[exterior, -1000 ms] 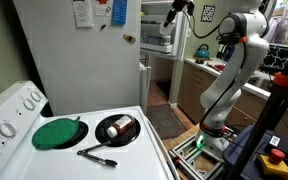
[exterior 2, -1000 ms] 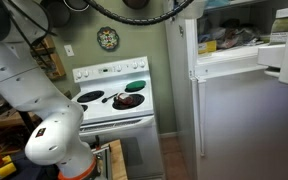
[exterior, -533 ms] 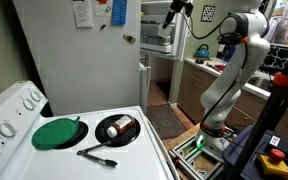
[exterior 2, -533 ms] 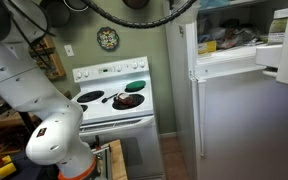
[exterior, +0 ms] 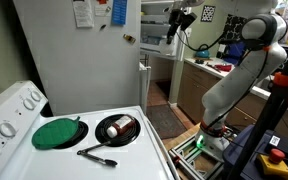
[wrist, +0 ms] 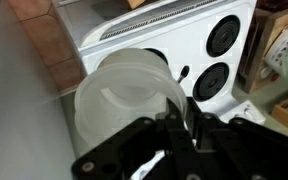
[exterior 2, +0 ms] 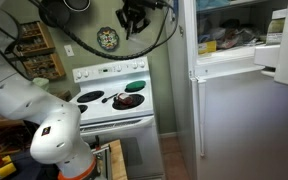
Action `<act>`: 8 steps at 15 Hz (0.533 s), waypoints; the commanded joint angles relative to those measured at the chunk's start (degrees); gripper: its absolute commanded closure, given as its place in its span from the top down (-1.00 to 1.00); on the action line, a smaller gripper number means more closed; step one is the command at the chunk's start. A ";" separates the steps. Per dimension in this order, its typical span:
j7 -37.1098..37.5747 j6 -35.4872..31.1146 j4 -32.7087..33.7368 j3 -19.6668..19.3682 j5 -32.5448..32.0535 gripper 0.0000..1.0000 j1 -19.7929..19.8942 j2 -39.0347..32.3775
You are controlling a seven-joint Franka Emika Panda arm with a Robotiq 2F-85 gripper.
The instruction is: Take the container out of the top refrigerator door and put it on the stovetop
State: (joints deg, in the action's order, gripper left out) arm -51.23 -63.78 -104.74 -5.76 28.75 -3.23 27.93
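The hand (wrist: 181, 118) is clenched on the container (wrist: 124, 95). In the wrist view a dark finger (wrist: 190, 100) crosses the tub's right-hand rim. The tub fills the middle of the frame and its open mouth faces the camera.

The coming move turns on where the stovetop (wrist: 189, 35) lies. In that view it sits at the upper right, beyond the container, with two black burners (wrist: 216, 80) showing. In an exterior view the hand (exterior 2: 134, 18) hangs at the top centre of the frame and the stovetop (exterior 2: 96, 108) is well below it, a little to the left. In an exterior view taken from the range, the hand (exterior: 176, 22) is at the upper centre, near the racks of the top refrigerator door (exterior: 154, 32). There the stovetop (exterior: 139, 150) is at the lower left, well apart. I judge the move to be a long descent towards the burners.

A green disc (exterior: 56, 133), a red-brown bottle (exterior: 117, 130) and a dark utensil (exterior: 96, 154) already lie on the range, so the bare white part at the front looks safest.

The container's lower wall is hidden behind the hand. In one exterior view the tub is hard to make out. The second finger's contact cannot be seen clearly.
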 commanded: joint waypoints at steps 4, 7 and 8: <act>-5.66 1.46 -7.70 2.36 0.93 -0.76 -2.89 2.46; -6.65 1.54 -9.07 2.98 1.25 -0.76 -3.43 2.37; -6.75 1.54 -9.07 2.92 1.27 -0.76 -3.41 2.40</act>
State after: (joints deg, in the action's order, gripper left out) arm -57.94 -62.46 -114.06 -2.94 30.00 -6.83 30.47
